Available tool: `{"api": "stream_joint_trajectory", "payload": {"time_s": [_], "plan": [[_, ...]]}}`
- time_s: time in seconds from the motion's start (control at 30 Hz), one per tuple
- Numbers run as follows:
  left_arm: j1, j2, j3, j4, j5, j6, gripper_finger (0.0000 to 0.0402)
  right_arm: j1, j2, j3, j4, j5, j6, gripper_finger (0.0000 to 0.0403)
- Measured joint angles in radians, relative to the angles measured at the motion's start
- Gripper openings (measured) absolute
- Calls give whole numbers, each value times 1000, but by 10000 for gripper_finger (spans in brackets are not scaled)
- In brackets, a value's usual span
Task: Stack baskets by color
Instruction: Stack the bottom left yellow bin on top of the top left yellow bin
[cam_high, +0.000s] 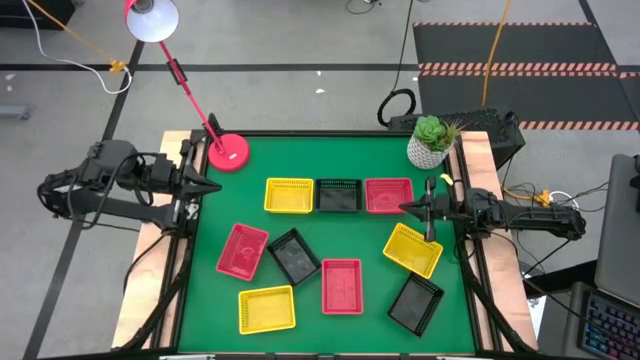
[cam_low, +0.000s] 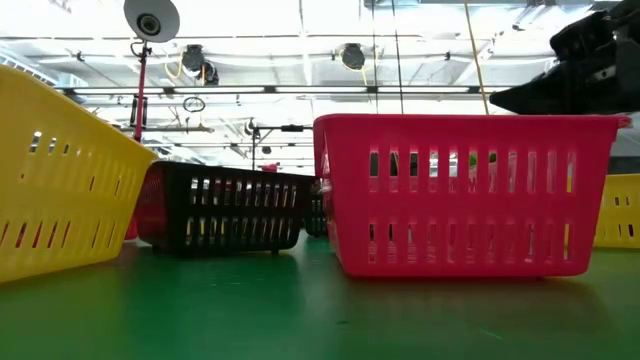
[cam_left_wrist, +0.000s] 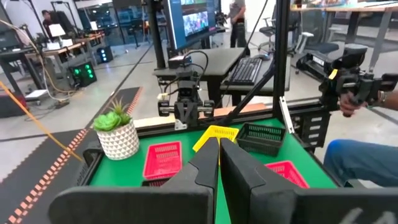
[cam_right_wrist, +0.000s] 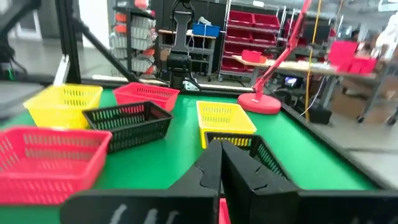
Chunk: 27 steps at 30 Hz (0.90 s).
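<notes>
Several baskets lie open side up on the green table. A yellow basket, a black one and a red one stand in a row toward the far side. Nearer lie two red baskets, two black ones and two yellow ones. My left gripper is shut at the table's left edge, raised and pointing level. My right gripper is shut at the right side, beside the far red basket's near right corner. Neither holds anything.
A red lamp base stands at the far left corner, its arm reaching back over the table edge. A white plant pot stands at the far right corner. A seated person's leg shows beyond the table's near side.
</notes>
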Motion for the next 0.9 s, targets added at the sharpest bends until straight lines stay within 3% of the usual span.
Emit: {"api": "stream_joint_trajectory", "payload": {"time_s": [0.23,0.53,0.9], "plan": [[0,0,0,-1,0,-33,19,1,10,93,13,-31,144,0],[-1,-1,-1,-2,0,-27,19,1,167,442,-209,-80,294,0],[0,57,-1,1,-3,-23,19,1,448,760,-340,-83,189,0]]}}
